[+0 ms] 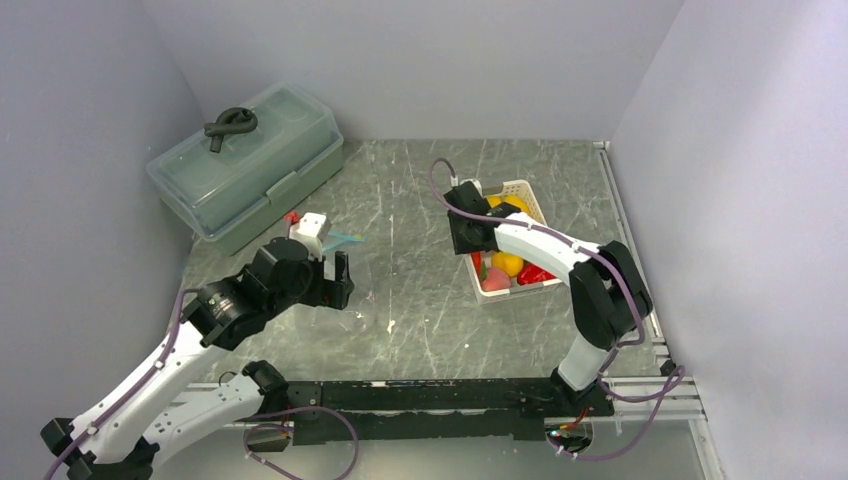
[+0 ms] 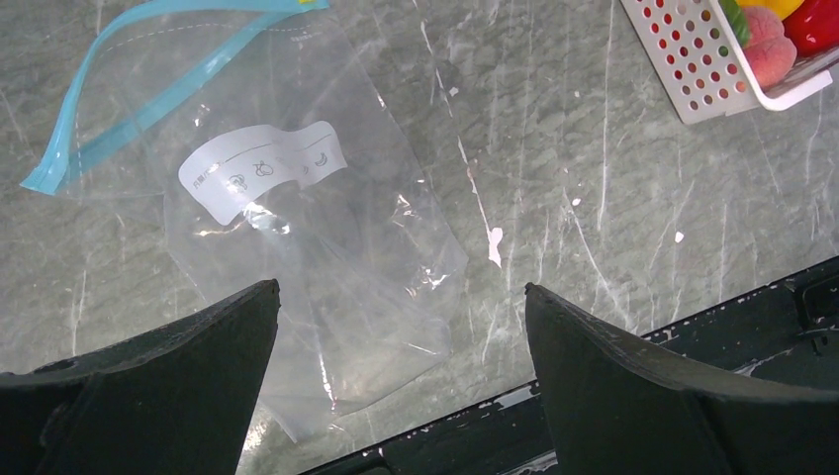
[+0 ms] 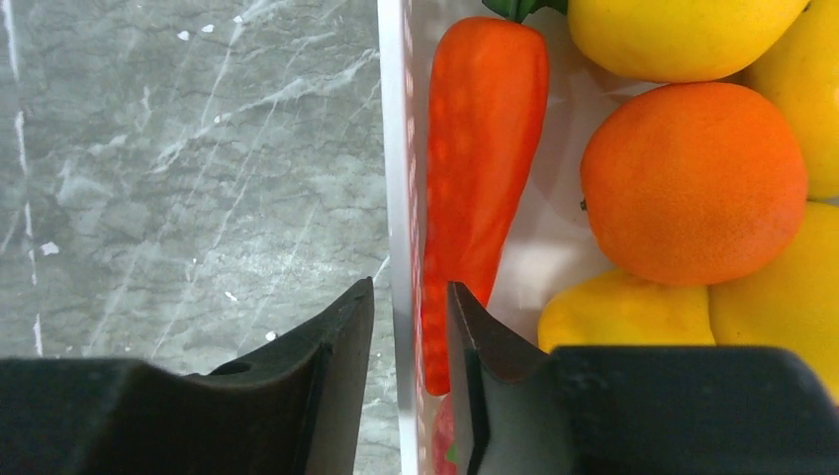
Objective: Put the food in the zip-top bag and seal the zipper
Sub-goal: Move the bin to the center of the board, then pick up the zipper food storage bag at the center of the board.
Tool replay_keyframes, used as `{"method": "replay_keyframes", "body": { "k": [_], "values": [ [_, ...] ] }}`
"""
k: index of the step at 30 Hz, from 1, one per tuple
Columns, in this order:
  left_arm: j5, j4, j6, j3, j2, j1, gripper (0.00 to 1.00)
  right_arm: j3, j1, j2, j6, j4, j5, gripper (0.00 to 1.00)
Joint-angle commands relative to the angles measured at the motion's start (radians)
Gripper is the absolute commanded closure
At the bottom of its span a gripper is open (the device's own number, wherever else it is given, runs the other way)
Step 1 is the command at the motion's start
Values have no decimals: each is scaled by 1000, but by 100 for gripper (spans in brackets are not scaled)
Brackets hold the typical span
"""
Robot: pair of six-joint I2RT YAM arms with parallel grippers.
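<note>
The zip-top bag [image 2: 326,247] lies flat and empty on the table, its white label up, below my left gripper [image 2: 401,287], which is open and hovers over the bag's bottom end. The teal zipper [image 2: 129,109] runs along the mouth at the far end and also shows in the top view [image 1: 347,238]. The food lies in a white basket [image 1: 527,190]: carrot [image 3: 485,148], orange [image 3: 693,183], lemons [image 3: 673,25], peach [image 2: 767,49], red pepper [image 2: 816,20]. My right gripper [image 3: 411,287] straddles the basket's left wall [image 3: 394,148], jaws narrowly apart, one finger outside, one inside beside the carrot.
A large translucent lidded box [image 1: 250,165] with a dark handle stands at the back left. A black rail [image 1: 420,400] runs along the near table edge. Grey walls close in the left, back and right sides.
</note>
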Motion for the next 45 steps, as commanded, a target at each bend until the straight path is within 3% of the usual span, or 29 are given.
{"method": "replay_keyframes", "body": {
  "k": [1, 6, 14, 23, 31, 45],
  "values": [
    [-51, 17, -31, 33, -17, 3, 1, 22, 0, -92, -1, -1, 12, 61],
    [-94, -7, -31, 55, -10, 3, 1, 58, 1, -153, -27, -31, -2, 54],
    [-148, -28, -45, 66, -15, 3, 1, 122, 37, -222, -78, -56, -150, 40],
    [-322, -116, -131, 94, -30, 3, 1, 163, 96, -228, -58, -40, -297, 32],
    [-432, -217, -232, 122, -66, 4, 1, 250, 162, -165, 8, -42, -401, 30],
    [-402, -273, -268, 169, -156, 3, 1, 450, 296, 14, 91, -15, -477, 21]
  ]
}}
